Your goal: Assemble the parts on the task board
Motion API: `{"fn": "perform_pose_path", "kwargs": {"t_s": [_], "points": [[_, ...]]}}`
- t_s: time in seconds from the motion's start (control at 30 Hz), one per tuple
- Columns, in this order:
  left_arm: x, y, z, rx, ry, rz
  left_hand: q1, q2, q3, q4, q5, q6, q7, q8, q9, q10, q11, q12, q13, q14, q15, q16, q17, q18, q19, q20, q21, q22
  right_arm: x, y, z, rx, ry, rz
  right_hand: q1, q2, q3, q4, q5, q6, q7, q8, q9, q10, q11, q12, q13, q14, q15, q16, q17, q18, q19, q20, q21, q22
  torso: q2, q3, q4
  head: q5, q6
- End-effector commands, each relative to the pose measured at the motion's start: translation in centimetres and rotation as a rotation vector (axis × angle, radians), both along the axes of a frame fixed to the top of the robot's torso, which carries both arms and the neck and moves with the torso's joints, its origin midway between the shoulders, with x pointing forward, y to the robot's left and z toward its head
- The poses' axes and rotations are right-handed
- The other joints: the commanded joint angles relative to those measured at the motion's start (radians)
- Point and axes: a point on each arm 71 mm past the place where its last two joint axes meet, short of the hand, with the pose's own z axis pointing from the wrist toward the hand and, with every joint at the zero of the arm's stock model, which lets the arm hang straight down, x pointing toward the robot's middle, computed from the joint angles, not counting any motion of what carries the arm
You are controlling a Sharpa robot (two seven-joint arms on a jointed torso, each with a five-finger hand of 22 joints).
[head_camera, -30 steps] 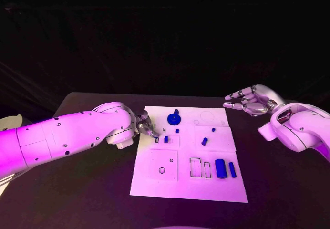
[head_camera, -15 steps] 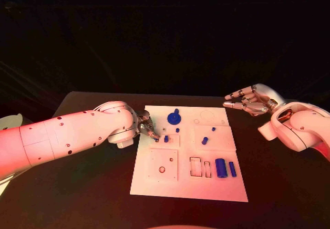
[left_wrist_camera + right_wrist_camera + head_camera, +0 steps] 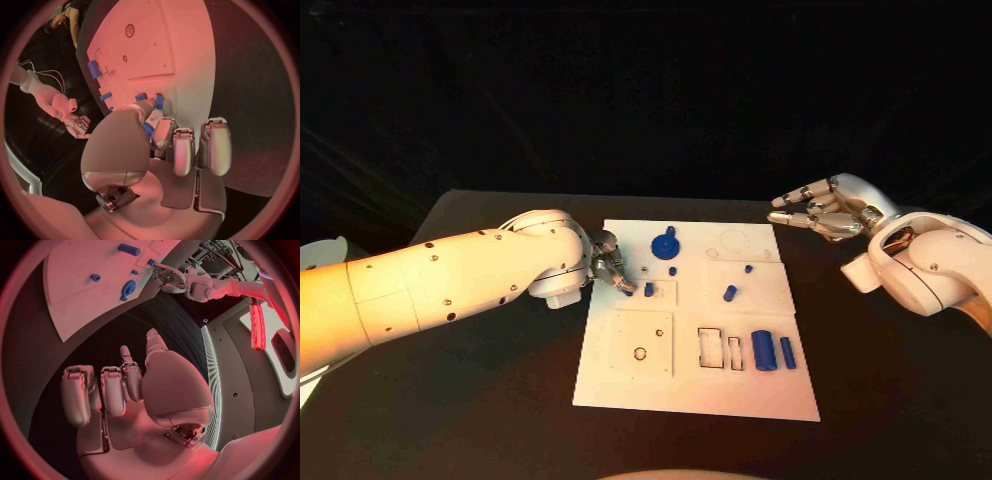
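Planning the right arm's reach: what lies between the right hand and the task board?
In the head view, only bare black table lies between the right hand and the task board; nothing stands in that stretch.

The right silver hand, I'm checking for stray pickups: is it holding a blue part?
No, the right silver hand hangs beside the white task board over the black table with its fingers curled and nothing between them.

The black tabletop (image 3: pixel 473 400) carried the white task board (image 3: pixel 675 390), which lay flat near its middle, its long sides running away from the robot.
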Motion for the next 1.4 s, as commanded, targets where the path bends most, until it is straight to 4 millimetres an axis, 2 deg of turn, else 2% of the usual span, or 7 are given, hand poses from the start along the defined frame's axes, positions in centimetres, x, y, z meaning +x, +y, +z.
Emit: {"fn": "perform_pose_path", "kwargs": {"t_s": [0.03,0.5,0.77,1.03,1.17,1.4], "points": [[-0.16,-0.16,-0.19,0.025,0.021,-0.03,0.003,0.008,0.126,-0.123,0.003,0.023,-0.02,-0.001,0.002,0.004,0.001,-0.003,-0.001,0.103,-0.004,0.003,0.263,-0.008,0.047,-0.006,0.001,0.142,-0.06,0.15,-0.06,-0.002,0.005,0.016,0.002,0.007,-0.004,-0.001,0.004,-0.006,0.0,0.003,0.001,0.028,0.001,-0.004,0.175,0.081,0.0,-0.004,0.152,0.019,0.048,0.003,-0.004,0.16,0.0,0.0001,0.0009,0.0,-0.001],[-0.09,-0.17,-0.24,0.037,0.023,-0.036,0.002,0.006,0.129,-0.127,0.004,0.023,-0.02,-0.001,0.001,0.004,0.001,-0.005,-0.004,0.103,-0.003,0.003,0.263,-0.008,0.047,-0.006,0.0,0.141,-0.07,0.17,-0.06,-0.001,0.005,0.018,0.002,0.007,-0.004,-0.001,0.004,-0.006,0.0,0.003,0.001,0.028,0.001,-0.004,0.175,0.081,0.0,-0.004,0.152,0.019,0.048,0.003,-0.004,0.16,0.001,-0.0002,0.0007,0.002,-0.004],[0.01,-0.52,-0.51,0.058,0.047,-0.055,-0.006,0.006,0.131,-0.126,0.004,0.024,-0.02,-0.002,0.001,0.004,0.002,-0.006,-0.004,0.103,-0.003,0.003,0.263,-0.006,0.044,-0.006,-0.003,0.137,-0.1,0.23,-0.05,-0.002,0.006,0.019,0.004,0.009,-0.008,-0.002,0.005,-0.005,0.0,0.003,0.001,0.028,0.001,-0.004,0.175,0.081,0.0,-0.005,0.152,0.019,0.048,0.003,-0.004,0.161,0.001,0.0004,-0.0001,-0.002,-0.007],[0.2,-0.64,-0.83,0.067,0.078,-0.061,-0.051,0.016,0.126,-0.114,0.001,0.034,-0.028,0.006,0.007,0.007,-0.002,-0.009,-0.01,0.103,-0.005,0.003,0.263,-0.006,0.043,-0.005,-0.006,0.135,-0.12,0.29,-0.07,-0.002,0.009,0.022,0.004,0.009,-0.008,-0.002,0.005,-0.005,0.0,0.003,0.001,0.028,0.001,-0.004,0.175,0.081,0.0,-0.005,0.152,0.019,0.048,0.003,-0.004,0.161,-0.001,0.0001,-0.0002,-0.004,-0.009],[0.3,-0.64,-0.93,0.071,0.086,-0.062,-0.072,0.017,0.112,-0.112,0.0,0.044,-0.034,0.015,0.012,0.022,-0.007,0.025,0.029,0.103,-0.008,0.003,0.263,-0.006,0.043,-0.007,-0.005,0.136,-0.14,0.27,-0.07,-0.002,0.011,0.022,0.006,0.009,-0.008,-0.004,0.005,-0.005,-0.001,0.003,0.001,0.028,0.001,-0.003,0.175,0.081,0.0,-0.005,0.152,0.019,0.048,0.003,-0.004,0.161,0.0,0.0001,0.0004,-0.003,-0.01],[0.41,-0.74,-0.98,0.073,0.086,-0.061,-0.102,0.019,0.085,-0.105,-0.001,0.051,-0.04,0.022,0.017,0.027,-0.011,0.036,0.042,0.103,-0.012,0.003,0.263,-0.007,0.045,-0.01,-0.003,0.14,-0.15,0.25,-0.07,-0.002,0.011,0.022,0.006,0.009,-0.008,-0.004,0.005,-0.005,-0.001,0.003,0.001,0.028,0.001,-0.003,0.175,0.081,0.0,-0.005,0.152,0.019,0.048,0.003,-0.004,0.161,-0.001,0.0,0.0007,-0.002,-0.009]]}}
